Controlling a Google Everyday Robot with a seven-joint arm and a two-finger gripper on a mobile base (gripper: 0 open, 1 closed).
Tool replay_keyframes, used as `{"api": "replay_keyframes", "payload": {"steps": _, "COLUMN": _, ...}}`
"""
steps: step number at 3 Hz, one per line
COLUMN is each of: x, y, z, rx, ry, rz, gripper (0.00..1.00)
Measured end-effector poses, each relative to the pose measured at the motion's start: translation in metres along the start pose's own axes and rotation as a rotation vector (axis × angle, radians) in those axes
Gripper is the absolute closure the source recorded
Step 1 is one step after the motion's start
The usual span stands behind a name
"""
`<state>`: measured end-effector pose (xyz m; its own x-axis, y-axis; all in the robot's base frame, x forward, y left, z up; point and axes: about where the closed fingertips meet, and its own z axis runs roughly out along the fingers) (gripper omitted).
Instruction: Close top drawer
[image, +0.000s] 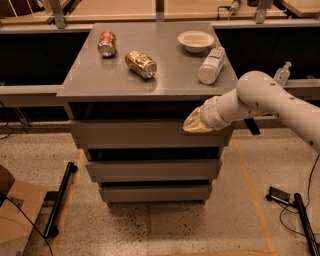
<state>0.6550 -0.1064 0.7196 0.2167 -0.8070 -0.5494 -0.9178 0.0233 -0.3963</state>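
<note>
Gripper (196, 124) sits at the upper right edge of the top drawer (135, 134), touching or nearly touching its flat front panel just under the lip of the surface (165, 80). Whether it is released or clenched cannot be told from this angle (it reads only as a pale, rounded shape at the end of the wrist). The white arm (272, 97) reaches in from the right and crosses in front of the cabinet's right corner.

The top drawer is pulled out a little: a dark strip shows between its panel and the surface above. Its front stands a little behind the two lower drawers, the middle one (152, 170) and the bottom one (155, 192).

On the surface lie a red can (106, 43) at the back left and a dented gold can (140, 64) on its side near the middle. A shallow bowl (195, 41) sits at the back right, and a clear plastic bottle (211, 65) lies tipped over near the right edge, just above the gripper. None of these hangs over the drawer's front.

A second small bottle (282, 73) stands on the ledge behind the arm. On the speckled floor are a cardboard box (15, 215) and a black bar (59, 200) to the left, and a small dark device (279, 195) to the right, all well apart from the drawers.
</note>
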Motion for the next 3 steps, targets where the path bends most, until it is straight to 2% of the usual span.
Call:
{"api": "replay_keyframes", "payload": {"steps": 1, "x": 0.012, "y": 0.006, "z": 0.013, "rx": -0.03, "ry": 0.002, "rz": 0.048, "gripper": 1.0}}
{"api": "replay_keyframes", "payload": {"steps": 2, "x": 0.027, "y": 0.022, "z": 0.024, "rx": -0.083, "ry": -0.007, "rz": 0.122, "gripper": 1.0}}
{"api": "replay_keyframes", "payload": {"steps": 3, "x": 0.028, "y": 0.037, "z": 0.018, "rx": -0.094, "ry": -0.05, "rz": 0.203, "gripper": 1.0}}
